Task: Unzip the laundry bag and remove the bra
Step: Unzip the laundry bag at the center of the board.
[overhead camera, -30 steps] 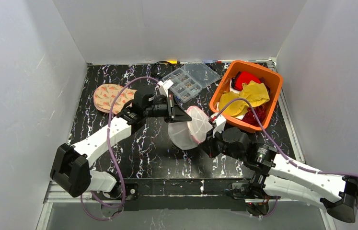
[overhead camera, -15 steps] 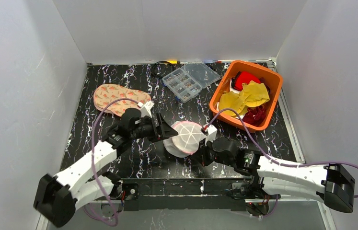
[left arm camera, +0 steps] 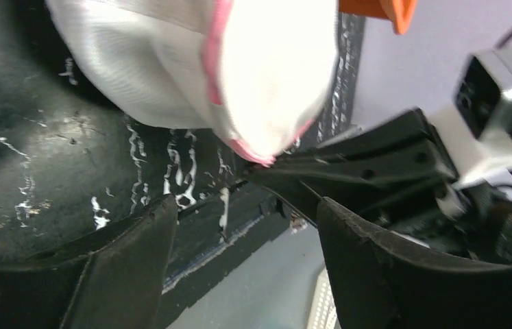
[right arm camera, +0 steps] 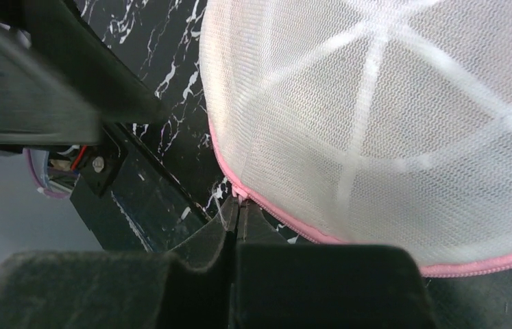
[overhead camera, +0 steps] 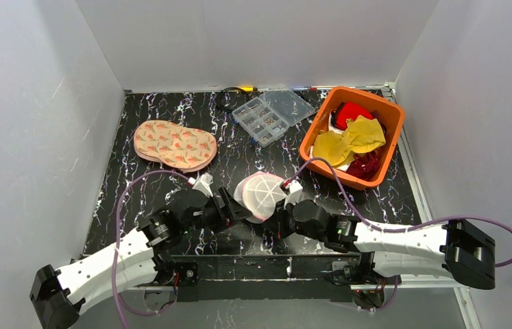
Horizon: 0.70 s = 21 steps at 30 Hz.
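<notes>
The laundry bag point(overhead camera: 261, 194), a white mesh dome with a pink zip rim and spoke ribs, is near the table's front edge. It fills the right wrist view point(right arm camera: 390, 116). My right gripper point(overhead camera: 274, 218) is shut on the pink zip rim at the pull point(right arm camera: 240, 197). My left gripper point(overhead camera: 238, 211) stands open just left of and below the bag point(left arm camera: 205, 68), with nothing between its fingers point(left arm camera: 129, 260). A peach patterned two-lobed pad point(overhead camera: 174, 144) lies flat on the table at the back left, away from both grippers.
An orange bin point(overhead camera: 310, 140) with yellow and red cloths stands at the back right. A clear compartment box point(overhead camera: 272, 113) and a dark cable point(overhead camera: 229, 101) lie at the back middle. White walls close in three sides. Both arms are low at the front edge.
Both arms pulled back toward the near edge and the bag came down with the right gripper. The left gripper let go of the bag and opened.
</notes>
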Tool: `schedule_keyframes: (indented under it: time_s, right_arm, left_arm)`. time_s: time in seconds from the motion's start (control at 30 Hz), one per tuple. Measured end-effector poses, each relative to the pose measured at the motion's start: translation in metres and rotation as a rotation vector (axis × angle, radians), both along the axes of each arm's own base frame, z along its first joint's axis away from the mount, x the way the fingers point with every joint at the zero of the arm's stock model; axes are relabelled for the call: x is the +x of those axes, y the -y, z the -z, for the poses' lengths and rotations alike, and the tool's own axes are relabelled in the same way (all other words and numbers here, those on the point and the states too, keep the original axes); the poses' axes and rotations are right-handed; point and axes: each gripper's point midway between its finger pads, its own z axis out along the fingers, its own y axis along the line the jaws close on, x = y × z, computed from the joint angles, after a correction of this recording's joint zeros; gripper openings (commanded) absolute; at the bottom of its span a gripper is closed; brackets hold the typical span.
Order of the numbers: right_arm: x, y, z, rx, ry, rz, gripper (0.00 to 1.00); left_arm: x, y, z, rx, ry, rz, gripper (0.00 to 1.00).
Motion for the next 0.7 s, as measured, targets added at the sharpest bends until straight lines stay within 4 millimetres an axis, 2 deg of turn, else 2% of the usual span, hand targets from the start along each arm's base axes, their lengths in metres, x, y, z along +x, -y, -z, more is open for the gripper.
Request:
schedule_keyframes:
  time_s: [0.17,0.27,0.37,0.47,0.6,0.7]
  right_arm:
    - [0.003,-0.006,-0.008,0.045,0.002,0.031,0.01]
    - [0.002,-0.01,-0.01,0.06,0.001,0.031,0.01]
    - [0.0,-0.012,-0.01,0.062,-0.001,0.025,0.01]
    - [0.0,-0.012,-0.011,0.064,-0.001,0.023,0.01]
    - [-0.001,-0.013,-0.012,0.069,0.0,0.02,0.01]
    - [-0.001,-0.013,-0.015,0.078,0.002,0.02,0.01]
  left_arm:
    - [0.015,0.004,0.024,0.017,-0.063,-0.114,0.54]
    - [0.026,0.007,0.029,0.032,-0.073,-0.157,0.44]
    - [0.035,0.01,0.025,0.021,-0.059,-0.189,0.38]
    - [0.04,0.01,0.021,0.007,-0.042,-0.211,0.38]
    - [0.043,0.01,0.019,0.0,-0.034,-0.226,0.5]
    - [0.045,0.012,0.023,0.008,-0.042,-0.229,0.52]
